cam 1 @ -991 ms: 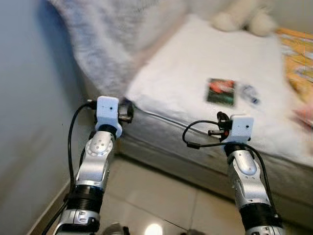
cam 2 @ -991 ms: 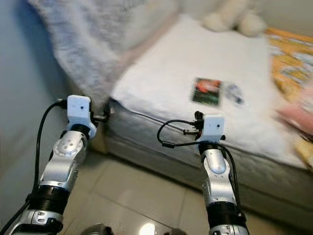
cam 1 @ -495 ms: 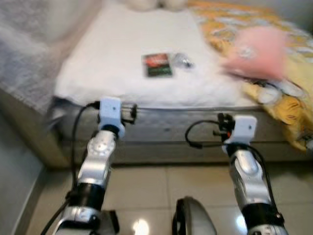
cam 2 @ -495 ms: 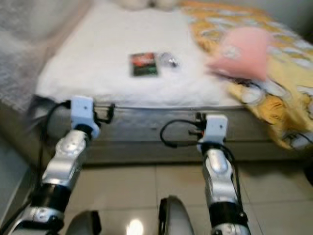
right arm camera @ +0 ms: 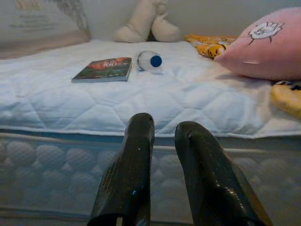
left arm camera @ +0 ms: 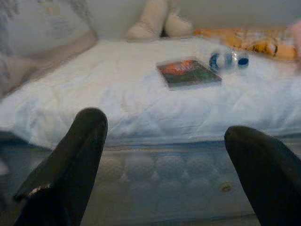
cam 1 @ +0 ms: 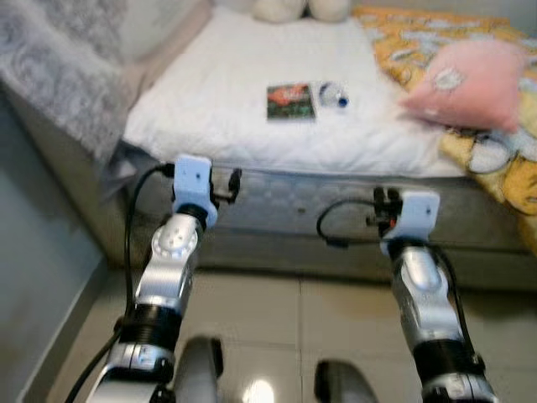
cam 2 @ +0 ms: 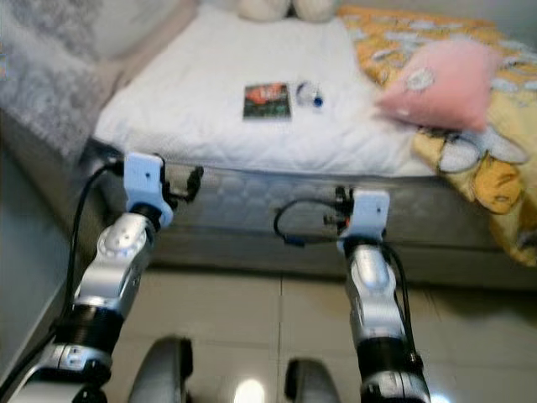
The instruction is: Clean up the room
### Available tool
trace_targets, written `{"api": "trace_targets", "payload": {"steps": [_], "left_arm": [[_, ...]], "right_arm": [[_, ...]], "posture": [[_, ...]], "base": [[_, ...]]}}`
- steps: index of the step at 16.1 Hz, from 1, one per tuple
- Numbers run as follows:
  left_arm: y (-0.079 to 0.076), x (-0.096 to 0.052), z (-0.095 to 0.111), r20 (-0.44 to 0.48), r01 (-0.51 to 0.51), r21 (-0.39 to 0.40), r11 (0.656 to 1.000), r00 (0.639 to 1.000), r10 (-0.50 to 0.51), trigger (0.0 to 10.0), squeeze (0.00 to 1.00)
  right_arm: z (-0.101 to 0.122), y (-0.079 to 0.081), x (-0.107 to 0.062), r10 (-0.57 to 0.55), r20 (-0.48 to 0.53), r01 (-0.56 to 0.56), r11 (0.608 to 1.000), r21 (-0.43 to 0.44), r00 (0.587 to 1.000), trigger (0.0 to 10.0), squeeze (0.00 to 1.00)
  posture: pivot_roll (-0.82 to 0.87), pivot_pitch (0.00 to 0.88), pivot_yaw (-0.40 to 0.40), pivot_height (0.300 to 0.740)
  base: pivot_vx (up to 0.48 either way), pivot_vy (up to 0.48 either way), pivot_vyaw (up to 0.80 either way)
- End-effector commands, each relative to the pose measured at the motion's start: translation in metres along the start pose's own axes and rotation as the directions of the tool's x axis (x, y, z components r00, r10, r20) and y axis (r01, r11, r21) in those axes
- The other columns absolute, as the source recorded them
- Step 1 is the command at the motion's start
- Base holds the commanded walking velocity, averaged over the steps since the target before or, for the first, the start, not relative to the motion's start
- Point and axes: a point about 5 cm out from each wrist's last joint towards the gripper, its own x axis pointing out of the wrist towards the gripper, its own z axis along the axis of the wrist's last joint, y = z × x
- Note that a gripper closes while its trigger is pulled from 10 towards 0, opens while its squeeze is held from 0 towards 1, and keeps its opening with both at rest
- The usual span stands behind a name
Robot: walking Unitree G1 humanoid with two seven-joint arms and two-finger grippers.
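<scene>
A white mattress [cam 1: 235,117] lies ahead with a dark book [cam 1: 290,102] and a clear plastic bottle [cam 1: 333,95] with a blue cap side by side near its middle. A pink pillow [cam 1: 468,84] rests on a yellow patterned blanket [cam 1: 503,159] at the right. Both arms are raised in front of the bed's near edge, short of the items. My left gripper [left arm camera: 165,126] is open, fingers wide apart and empty. My right gripper [right arm camera: 163,125] is shut, its fingers [right arm camera: 136,160] close together with nothing held.
A cream plush toy [cam 1: 302,8] sits at the bed's far end. A grey fuzzy blanket [cam 1: 67,67] drapes over the left side, beside a blue-grey wall [cam 1: 33,252]. Pale floor tiles [cam 1: 285,319] run between me and the bed frame.
The whole picture has swung as I turned towards the bed, which now lies square ahead and sharper. Both arms are lower than before but still raised.
</scene>
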Motion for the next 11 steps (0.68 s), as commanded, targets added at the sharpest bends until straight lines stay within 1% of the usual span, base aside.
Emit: {"api": "trace_targets", "payload": {"steps": [1,4,5,8,11], "left_arm": [[-0.0075,0.0038,0.0083,0.032,0.039,0.008,0.999,0.999,-0.039,10.0,0.00],[-0.0096,0.0039,0.0095,0.046,0.055,0.018,0.998,0.997,-0.056,10.0,0.00],[-0.0101,0.0041,0.0101,0.049,0.058,0.020,0.998,0.997,-0.059,10.0,0.00],[-0.0110,0.0045,0.0103,0.052,0.064,0.027,0.998,0.997,-0.065,10.0,0.00],[-0.0121,0.0032,0.0075,0.048,0.071,0.016,0.997,0.996,-0.072,10.0,0.00]], "right_arm": [[0.0034,-0.0028,0.0021,-0.025,0.012,0.024,0.999,0.035,1.000,10.0,1.00],[-0.0010,-0.0076,0.0008,-0.047,-0.015,0.047,0.999,0.019,0.999,10.0,1.00],[-0.0016,-0.0090,0.0007,-0.053,-0.018,0.053,0.999,0.002,0.998,10.0,1.00],[-0.0023,-0.0098,0.0008,-0.057,-0.020,0.057,0.998,-0.023,0.998,10.0,1.00],[-0.0056,-0.0075,-0.0010,-0.048,-0.039,0.047,0.999,-0.021,0.998,10.0,1.00]], "posture": [[-0.02,0.000,0.012,0.631],[-0.02,0.000,0.012,0.631],[-0.02,0.000,0.012,0.631],[-0.02,0.000,0.012,0.631],[-0.03,0.000,0.014,0.631]], "base": [[0.398,-0.262,0.00],[0.400,-0.260,0.00],[0.401,-0.262,0.00],[0.400,-0.262,0.00],[0.400,-0.261,0.00]]}}
